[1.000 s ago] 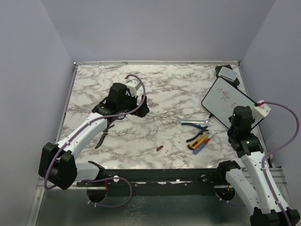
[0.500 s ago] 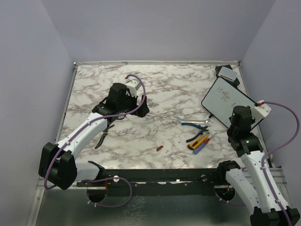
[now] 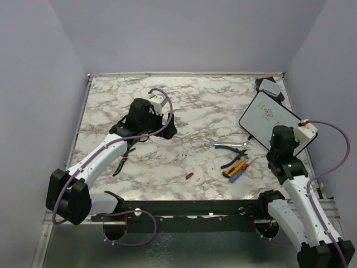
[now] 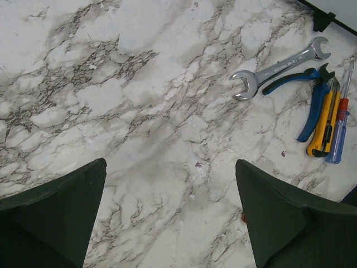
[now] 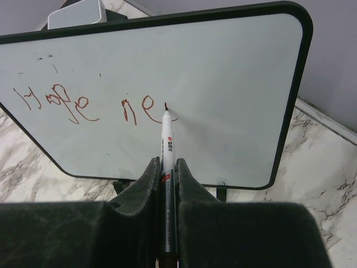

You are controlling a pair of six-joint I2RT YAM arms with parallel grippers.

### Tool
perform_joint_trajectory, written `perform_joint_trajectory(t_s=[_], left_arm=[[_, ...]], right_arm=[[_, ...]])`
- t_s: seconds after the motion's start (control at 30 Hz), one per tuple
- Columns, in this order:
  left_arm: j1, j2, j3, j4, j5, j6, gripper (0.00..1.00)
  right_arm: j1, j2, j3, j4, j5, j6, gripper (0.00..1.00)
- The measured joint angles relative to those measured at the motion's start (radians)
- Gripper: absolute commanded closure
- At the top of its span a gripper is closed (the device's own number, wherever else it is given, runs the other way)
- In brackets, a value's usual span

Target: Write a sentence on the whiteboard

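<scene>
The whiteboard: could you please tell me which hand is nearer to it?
Right. The right hand is at the whiteboard, marker tip on its surface; the left hand is far off, beyond the tools.

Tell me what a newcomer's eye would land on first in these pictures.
First, the right claw, shut on a marker whose tip meets the whiteboard at the end of a line of reddish handwriting, at the far right of the marble table. Next, the left claw, wide open above the table, left of centre. Between the arms lies a cluster of hand tools, including a wrench and blue-handled pliers.
</scene>
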State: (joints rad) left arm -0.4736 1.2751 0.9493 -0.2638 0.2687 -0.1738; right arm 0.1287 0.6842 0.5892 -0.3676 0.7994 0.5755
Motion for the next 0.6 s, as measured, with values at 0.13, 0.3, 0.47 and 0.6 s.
perform_joint_trajectory(t_s=[0.13, 0.3, 0.47, 0.6], left_arm=[[0.000, 0.000, 0.000, 0.000, 0.000, 0.000, 0.01], [0.000, 0.000, 0.000, 0.000, 0.000, 0.000, 0.01], [0.000, 0.000, 0.000, 0.000, 0.000, 0.000, 0.01], [0.000, -0.002, 0.000, 0.000, 0.000, 0.000, 0.01]], right_arm=[[0.000, 0.004, -0.007, 0.000, 0.000, 0.001, 1.00], [0.000, 0.003, -0.007, 0.000, 0.001, 0.011, 1.00], [0.000, -0.003, -0.012, -0.006, 0.001, 0.028, 1.00], [0.000, -0.010, -0.022, -0.025, 0.000, 0.045, 1.00]])
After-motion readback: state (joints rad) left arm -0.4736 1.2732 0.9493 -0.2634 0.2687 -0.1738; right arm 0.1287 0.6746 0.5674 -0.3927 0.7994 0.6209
